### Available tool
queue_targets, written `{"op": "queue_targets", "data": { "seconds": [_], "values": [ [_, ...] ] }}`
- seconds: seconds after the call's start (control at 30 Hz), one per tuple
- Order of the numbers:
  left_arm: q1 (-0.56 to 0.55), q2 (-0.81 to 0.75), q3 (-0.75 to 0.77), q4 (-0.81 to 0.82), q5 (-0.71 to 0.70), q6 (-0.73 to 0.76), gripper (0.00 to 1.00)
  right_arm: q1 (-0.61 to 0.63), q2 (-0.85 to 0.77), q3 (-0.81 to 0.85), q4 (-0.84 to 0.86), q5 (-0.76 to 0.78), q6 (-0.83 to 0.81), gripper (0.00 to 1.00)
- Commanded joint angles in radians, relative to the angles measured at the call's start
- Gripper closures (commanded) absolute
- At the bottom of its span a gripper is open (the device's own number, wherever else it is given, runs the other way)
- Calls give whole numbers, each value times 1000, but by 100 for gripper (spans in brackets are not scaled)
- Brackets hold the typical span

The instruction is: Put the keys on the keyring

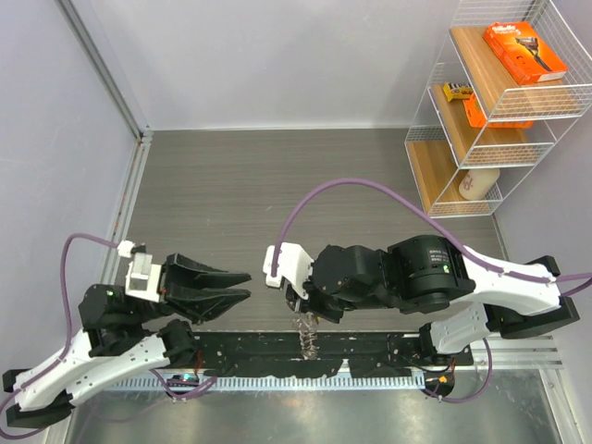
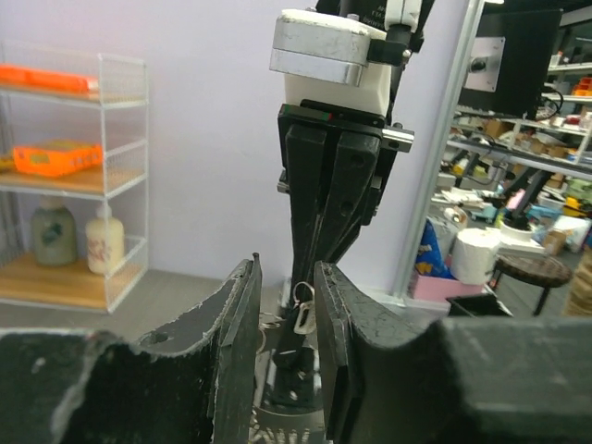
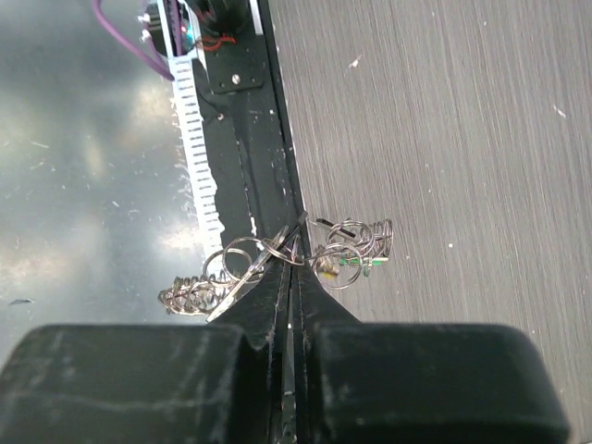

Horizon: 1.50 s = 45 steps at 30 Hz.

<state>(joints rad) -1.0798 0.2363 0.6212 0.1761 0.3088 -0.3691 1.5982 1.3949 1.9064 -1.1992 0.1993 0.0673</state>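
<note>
My right gripper (image 1: 302,310) pinches the keyring (image 1: 306,337), dangling over the table (image 1: 277,185) near edge; left gripper (image 1: 248,285), part open and empty, waits left. Next, I reckon: left grasps the ring

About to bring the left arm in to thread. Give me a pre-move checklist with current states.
1. Right claw shut on the keyring: ok.
2. Left claw open: ok.
3. Left claw carrying a key to thread: not ok, nothing between its fingers.
4. Left claw lined up on the right claw's tip: ok, the tip shows in the gap in the left wrist view.
5. Keyring clear of the table: ok.
6. Ring's split facing the left claw: cannot tell, too small.
</note>
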Motion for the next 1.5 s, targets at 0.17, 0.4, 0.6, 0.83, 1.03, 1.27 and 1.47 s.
{"op": "queue_targets", "data": {
  "seconds": [0.17,0.4,0.6,0.83,1.03,1.27,1.47],
  "values": [
    [-2,176,91,-145,121,-168,60,5,18,31,-43,80,55,94],
    [-2,212,69,-151,135,-232,57,6,42,52,-49,124,77,94],
    [-2,230,71,-159,136,-251,55,5,78,86,-68,134,75,94],
    [-2,244,72,-224,84,-209,55,6,99,115,-69,124,74,94],
    [0,242,69,-242,62,-182,54,6,112,140,-74,114,72,94],
    [0,251,68,-221,58,-169,56,5,125,149,-77,109,71,94],
    [0,248,69,-198,58,-168,61,5,130,146,-80,100,72,94]
  ]
}}
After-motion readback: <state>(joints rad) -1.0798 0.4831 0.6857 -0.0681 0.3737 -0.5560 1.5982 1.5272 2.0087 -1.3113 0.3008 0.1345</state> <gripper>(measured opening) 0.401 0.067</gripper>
